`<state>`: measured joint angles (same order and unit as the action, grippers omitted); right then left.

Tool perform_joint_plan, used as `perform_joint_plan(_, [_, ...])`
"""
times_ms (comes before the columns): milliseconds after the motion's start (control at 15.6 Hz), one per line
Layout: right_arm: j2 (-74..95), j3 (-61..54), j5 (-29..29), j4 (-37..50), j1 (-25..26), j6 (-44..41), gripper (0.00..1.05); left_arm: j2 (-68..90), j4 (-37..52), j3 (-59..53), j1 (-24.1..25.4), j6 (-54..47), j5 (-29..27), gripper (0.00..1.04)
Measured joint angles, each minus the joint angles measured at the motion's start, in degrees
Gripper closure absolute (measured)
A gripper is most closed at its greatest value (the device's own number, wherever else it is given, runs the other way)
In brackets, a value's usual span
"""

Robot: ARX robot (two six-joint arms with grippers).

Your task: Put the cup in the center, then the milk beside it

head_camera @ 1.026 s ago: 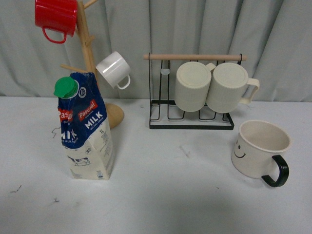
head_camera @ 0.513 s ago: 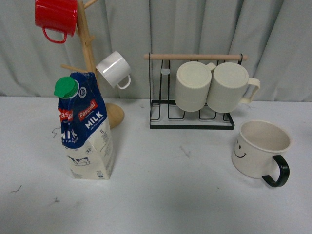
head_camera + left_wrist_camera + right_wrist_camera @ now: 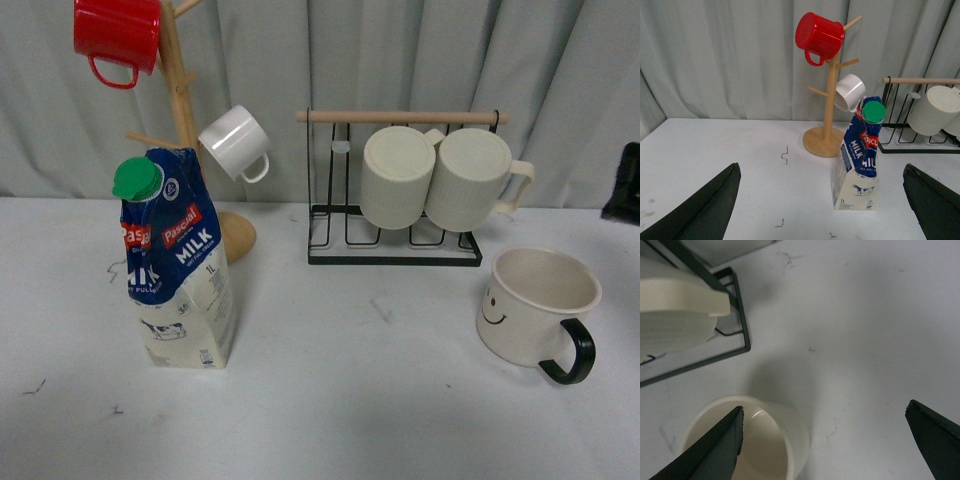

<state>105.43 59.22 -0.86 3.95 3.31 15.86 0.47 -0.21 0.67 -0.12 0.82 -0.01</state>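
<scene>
So the cup, the cream one with the smiley and the black handle, is sitting upright on the table, in front of the black wire rack and off to its right, near but not touching. The handle points away from the rack, toward the robot. It's not in the middle yet, so step one isn't done.

The right gripper is spread wide with nothing in it. In the wrist view it hovers over the cup, with one finger above the rim and the other out over bare table. In the front view only a dark bit of that arm pokes in at the right edge.

My take: shift over so one finger drops inside the mouth and the other runs down the outside wall, then pinch the wall. Stay on the side away from the rack, because the two ribbed mugs hang right there and look easy to bump. Lift clear, then set it down on the open patch straight in front of the rack.

The milk stands upright in front of the rack and well to its left. The left gripper faces it, fingers wide, holding nothing. I'd park that arm until the cup lands. The carton looks tall and tippy.
</scene>
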Motion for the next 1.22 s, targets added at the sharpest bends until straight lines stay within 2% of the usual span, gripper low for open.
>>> perform_joint_plan(64, [4.6,2.9,-0.2,-2.1,-3.8,-0.7,0.06,0.0,0.0,0.0,0.0,0.0,0.0,0.07])
perform_joint_plan(128, [7.5,3.6,0.4,-1.7,-5.3,-1.2,0.06,0.0,0.0,0.0,0.0,0.0,0.0,0.07])
perform_joint_plan(257, [10.0,3.6,0.4,-0.1,-5.6,-1.3,0.09,0.0,0.0,0.0,0.0,0.0,0.0,0.07])
perform_joint_plan(385, [10.0,3.6,0.4,0.1,-5.6,-1.3,0.34,0.0,0.0,0.0,0.0,0.0,0.0,0.07])
perform_joint_plan(898, [9.6,3.5,-0.2,0.0,-6.0,-1.6,1.01,0.0,0.0,0.0,0.0,0.0,0.0,0.07])
perform_joint_plan(1219, [7.8,2.6,-0.2,-0.7,-6.8,-2.0,1.01,0.0,0.0,0.0,0.0,0.0,0.0,0.07])
